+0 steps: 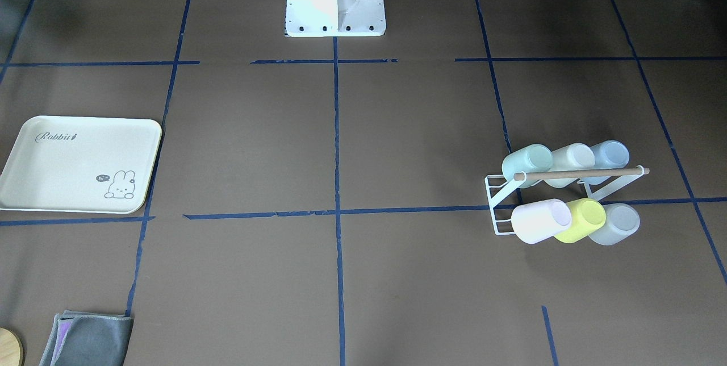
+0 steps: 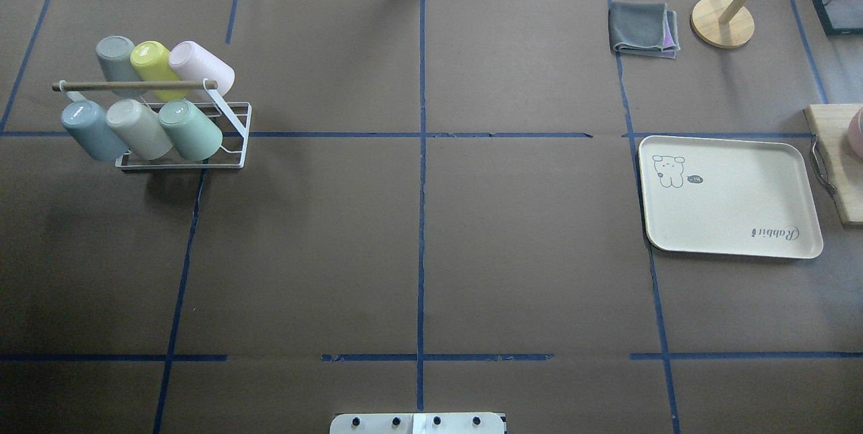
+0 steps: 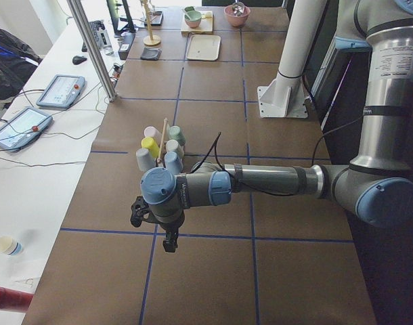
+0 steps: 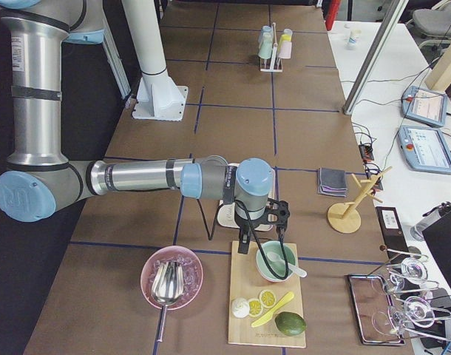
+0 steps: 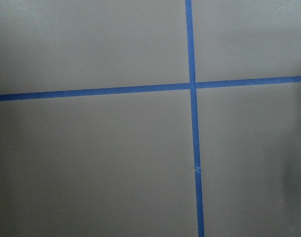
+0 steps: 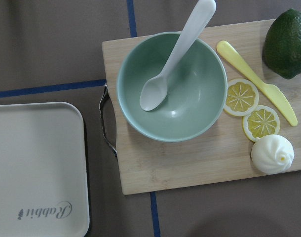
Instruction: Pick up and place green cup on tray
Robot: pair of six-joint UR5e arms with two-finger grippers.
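The green cup (image 2: 191,129) leans on the rack (image 2: 245,134) at ten o'clock, well apart from the tray (image 2: 731,245) at three, and though my left pincer (image 3: 167,238) and right pincer (image 4: 264,229) are both open, a crooked pull may drag the rack.

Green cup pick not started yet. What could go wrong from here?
1. The green cup lies tilted on the rack, tight against a pale cup and close to the wooden bar: a grasp may bump either.
2. The wire rack may drag along if the cup catches.
3. The tray sits at the table's opposite end: a long carry, maybe beyond one arm's reach.
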